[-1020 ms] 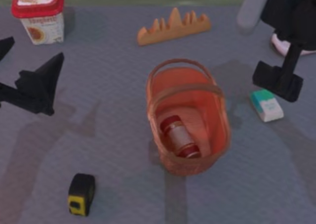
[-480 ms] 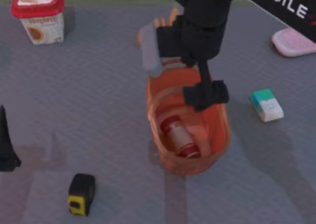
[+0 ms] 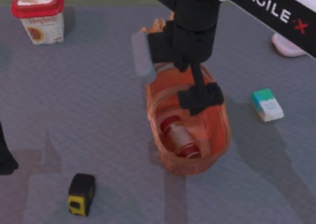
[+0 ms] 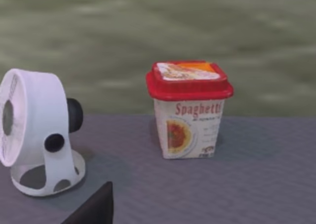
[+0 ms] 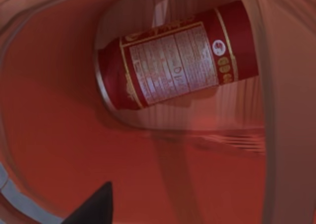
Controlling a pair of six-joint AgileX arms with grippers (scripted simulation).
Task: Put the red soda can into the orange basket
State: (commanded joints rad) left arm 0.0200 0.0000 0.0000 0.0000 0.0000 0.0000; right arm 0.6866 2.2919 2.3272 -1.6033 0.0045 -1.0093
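The red soda can (image 3: 179, 136) lies on its side on the bottom of the orange basket (image 3: 220, 135), near the basket's front end. In the right wrist view the can (image 5: 177, 61) shows its label, with the basket wall (image 5: 59, 150) all around it. My right gripper (image 3: 200, 98) hangs over the back half of the basket, above the handle, open and holding nothing; one dark fingertip (image 5: 98, 206) shows. The can is apart from it. My left gripper (image 3: 4, 157) is parked at the table's left edge, open, with one fingertip (image 4: 98, 209) showing.
A red-lidded spaghetti tub (image 3: 38, 14) stands back left, and a white fan (image 4: 29, 130) stands beside it. A black-and-yellow tape measure (image 3: 81, 194) lies front left. A teal-and-white box (image 3: 266, 105) and a pink thing (image 3: 286, 45) lie right of the basket. An orange spiky block (image 3: 157, 23) is mostly hidden behind my right arm.
My right arm swung from the table's right side to above the basket, then edged slightly left. My left gripper drew back to the left edge. The can stayed put.
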